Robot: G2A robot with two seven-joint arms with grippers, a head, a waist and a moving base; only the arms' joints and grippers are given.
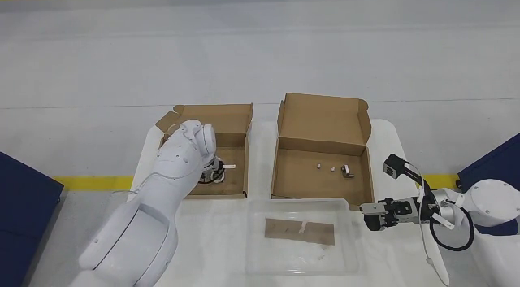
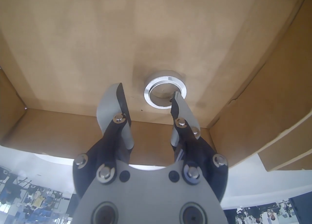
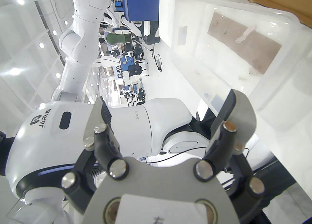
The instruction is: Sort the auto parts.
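**Over the left box: ring not gripped, fingers standing open**

Inside the left cardboard box (image 1: pixel 234 180), your left gripper (image 2: pixel 148 89) is hanging close above a metal ring (image 2: pixel 165 80). The ring is lying flat on the box floor. The fingers (image 2: pixel 121 103) are standing partly open and holding nothing; one fingertip is overlapping the ring's rim, the other is sitting just outside it. Whether the tip is touching the metal cannot be told.

At the tabletop (image 1: pixel 260 165) edge, your right gripper (image 3: pixel 167 99) is waiting beside the clear tray (image 1: pixel 253 238), its fingers spread wide and empty. A cardboard scrap (image 1: pixel 299 230) is lying in that tray. Three small parts (image 1: pixel 334 169) are resting in the right cardboard box (image 1: pixel 321 120).

Risks you are facing, in my judgement:
- The ring is smooth and shallow. If you are closing across its wall, an off-centre pinch is likely to tip it or send it skidding over the cardboard.
- If you are lifting away, the tip inside the rim is likely to hook the ring and drag it.
- The near wall of the left box is sitting close behind the fingers; a slanted pull-out is risking a snag that shifts the whole box.
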